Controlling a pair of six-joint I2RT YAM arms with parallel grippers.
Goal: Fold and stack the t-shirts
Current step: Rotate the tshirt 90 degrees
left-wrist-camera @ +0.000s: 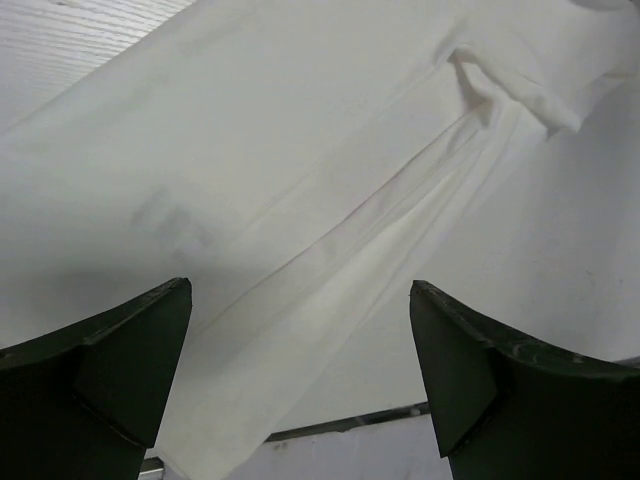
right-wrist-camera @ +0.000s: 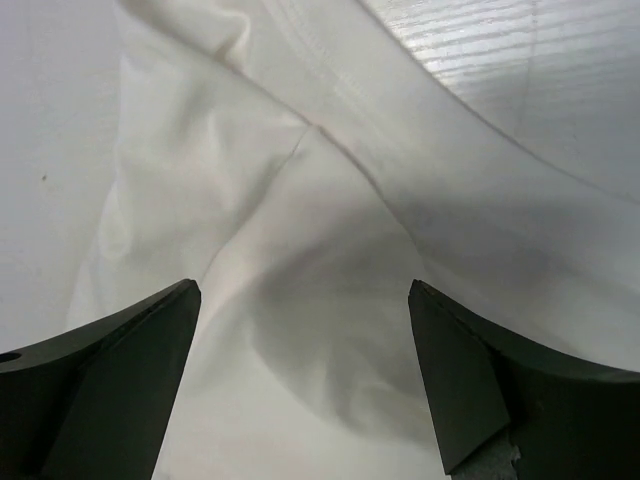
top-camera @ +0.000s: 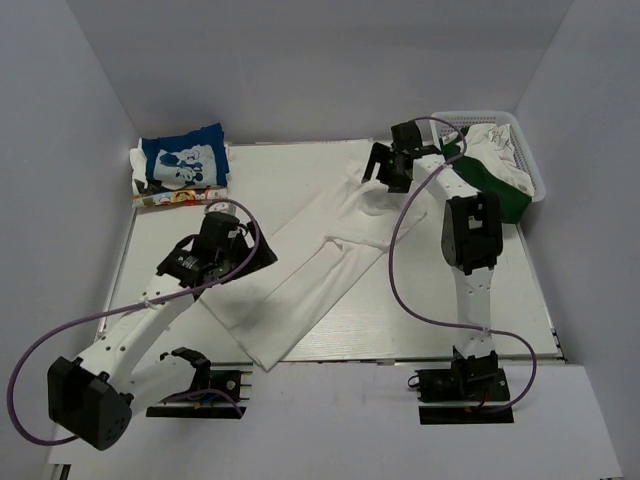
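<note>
A large white t-shirt (top-camera: 310,265) lies as a long diagonal strip across the table, from the near left up to the far middle; no red logo shows. My left gripper (top-camera: 262,256) is open and hovers over its lower left part, with white cloth (left-wrist-camera: 300,150) below the fingers. My right gripper (top-camera: 378,168) is open over the shirt's far end, above bunched folds (right-wrist-camera: 320,250). A folded blue t-shirt with white cartoon print (top-camera: 185,160) rests at the far left corner.
The blue shirt lies on another folded colourful garment (top-camera: 165,197). A white basket (top-camera: 530,165) at the far right holds white and green cloth (top-camera: 490,175). The table's front edge (left-wrist-camera: 350,420) is close below the left gripper. Grey walls surround the table.
</note>
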